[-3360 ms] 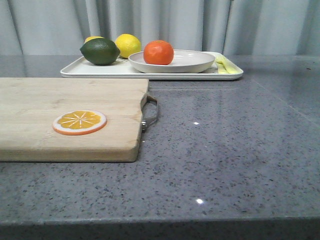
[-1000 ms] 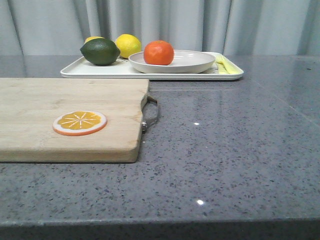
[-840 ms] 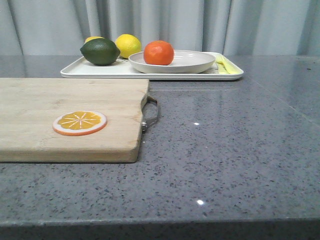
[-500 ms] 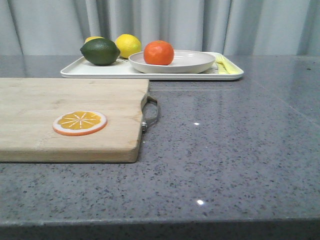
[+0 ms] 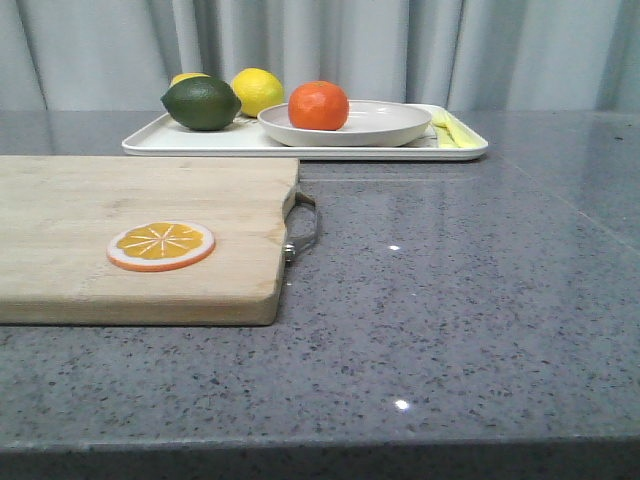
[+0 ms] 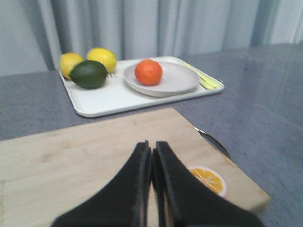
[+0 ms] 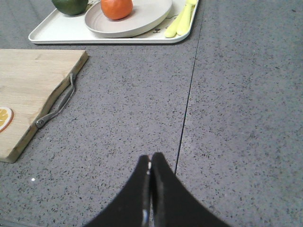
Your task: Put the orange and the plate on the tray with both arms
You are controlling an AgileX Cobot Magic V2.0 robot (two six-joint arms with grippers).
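Note:
The orange rests in the beige plate, and the plate stands on the white tray at the back of the table. All three show again in both wrist views: orange, plate, tray; orange, plate, tray. My left gripper is shut and empty, hovering over the wooden cutting board. Well short of the tray, my right gripper is shut and empty over the bare grey counter. Neither gripper appears in the front view.
A dark green lime and two yellow lemons share the tray's left part. Pale yellow strips lie at its right end. The cutting board with a metal handle carries an orange slice.

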